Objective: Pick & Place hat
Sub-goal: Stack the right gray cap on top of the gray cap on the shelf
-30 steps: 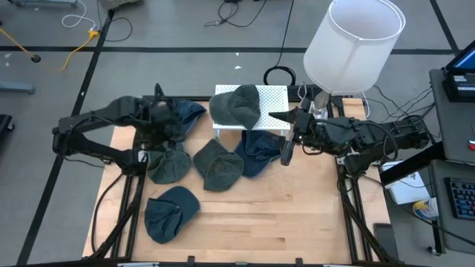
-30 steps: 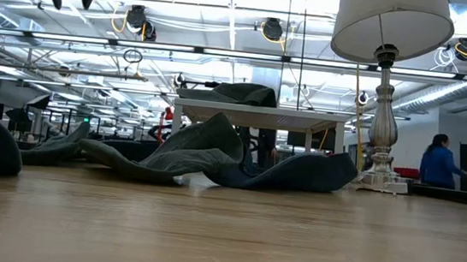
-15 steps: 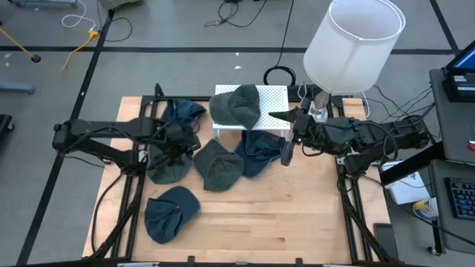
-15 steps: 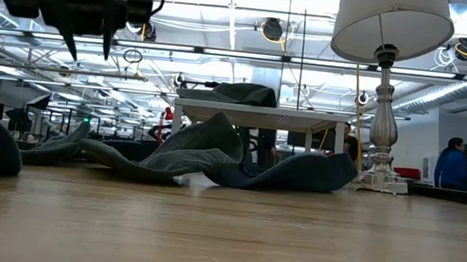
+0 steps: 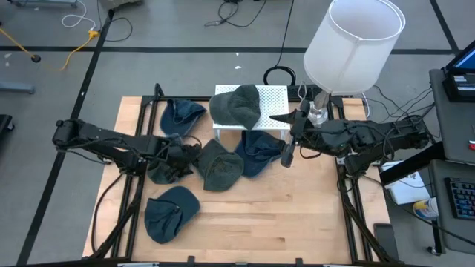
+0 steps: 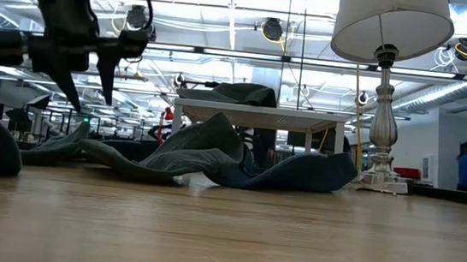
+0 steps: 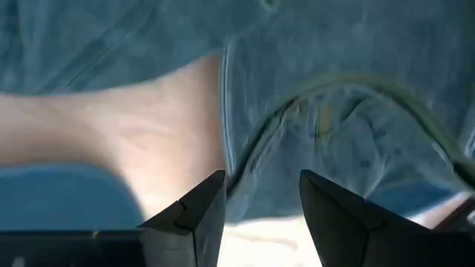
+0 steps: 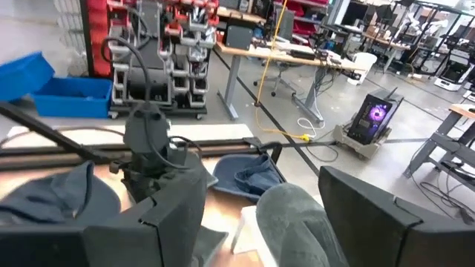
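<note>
1 hat (image 7: 349, 126) just beyond the open left jaws

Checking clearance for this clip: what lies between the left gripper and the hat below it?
Nothing. In the low view the left gripper, fingers apart, hangs in open air above the hat; its wrist view shows fabric and bare tabletop below.

overhead down, table-level across, two wrist close-ups

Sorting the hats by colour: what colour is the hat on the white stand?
Grey-green; the hat on the white stand shows best in the high view.
</note>
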`<action>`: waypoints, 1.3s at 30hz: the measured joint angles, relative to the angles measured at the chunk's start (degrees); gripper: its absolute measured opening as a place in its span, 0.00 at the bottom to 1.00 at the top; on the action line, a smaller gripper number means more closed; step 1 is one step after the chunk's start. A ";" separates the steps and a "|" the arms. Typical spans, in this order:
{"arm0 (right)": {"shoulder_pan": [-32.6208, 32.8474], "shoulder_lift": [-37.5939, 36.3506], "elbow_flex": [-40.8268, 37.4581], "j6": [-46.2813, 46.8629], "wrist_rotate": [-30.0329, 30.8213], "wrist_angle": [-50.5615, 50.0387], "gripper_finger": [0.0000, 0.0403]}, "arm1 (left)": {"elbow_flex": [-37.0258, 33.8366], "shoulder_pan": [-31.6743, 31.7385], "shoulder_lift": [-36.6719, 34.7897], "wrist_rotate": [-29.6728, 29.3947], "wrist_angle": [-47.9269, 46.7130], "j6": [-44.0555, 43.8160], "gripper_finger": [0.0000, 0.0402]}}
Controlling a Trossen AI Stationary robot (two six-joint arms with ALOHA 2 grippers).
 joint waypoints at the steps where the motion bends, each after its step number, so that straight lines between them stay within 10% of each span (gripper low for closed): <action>1: 0.00 0.00 0.00 -0.02 0.00 -0.44 0.63 | -0.96 -0.34 0.01 -0.81 0.87 -0.87 0.44; 28: 0.00 0.00 -0.01 -2.98 -0.01 -1.23 0.63 | -7.15 -3.27 16.12 -6.22 22.01 -6.09 0.43; 39: 0.00 0.02 0.00 -2.97 -0.02 -1.41 0.63 | -7.17 -3.84 16.33 -5.89 24.01 -6.53 0.07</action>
